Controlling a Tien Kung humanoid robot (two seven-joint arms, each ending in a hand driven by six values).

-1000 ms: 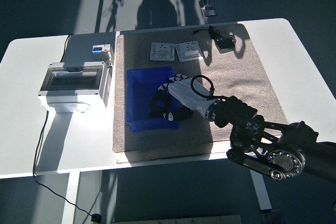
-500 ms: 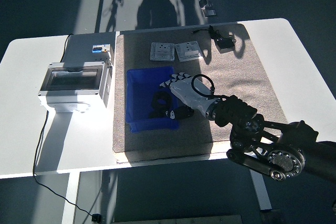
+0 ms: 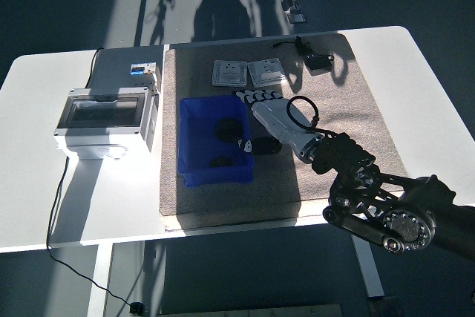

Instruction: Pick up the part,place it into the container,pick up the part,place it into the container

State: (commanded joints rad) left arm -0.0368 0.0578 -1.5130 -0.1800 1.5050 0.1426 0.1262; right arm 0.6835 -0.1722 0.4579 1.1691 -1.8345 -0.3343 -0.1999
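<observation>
Hovering beside the blue container [image 3: 194, 120], the right hand [image 3: 269, 113] is spreading its fingers [image 3: 252, 96] flat, gripping nothing (free for another pick); two dark parts [image 3: 225, 129] are lying inside.

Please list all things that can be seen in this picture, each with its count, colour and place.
table: 1, white, across the middle of the view
mat: 1, grey-brown, on the table's middle
container: 1, blue, on the mat's left part
parts in container: 2, dark, inside
socket plates: 2, light grey, beyond the container
adapter: 1, black, far edge of the mat
enclosure box: 1, light grey with clear lid, left of the mat
breaker: 1, white and blue, behind the box
right hand: 1, white, fingers spread, at the container's right rim
</observation>
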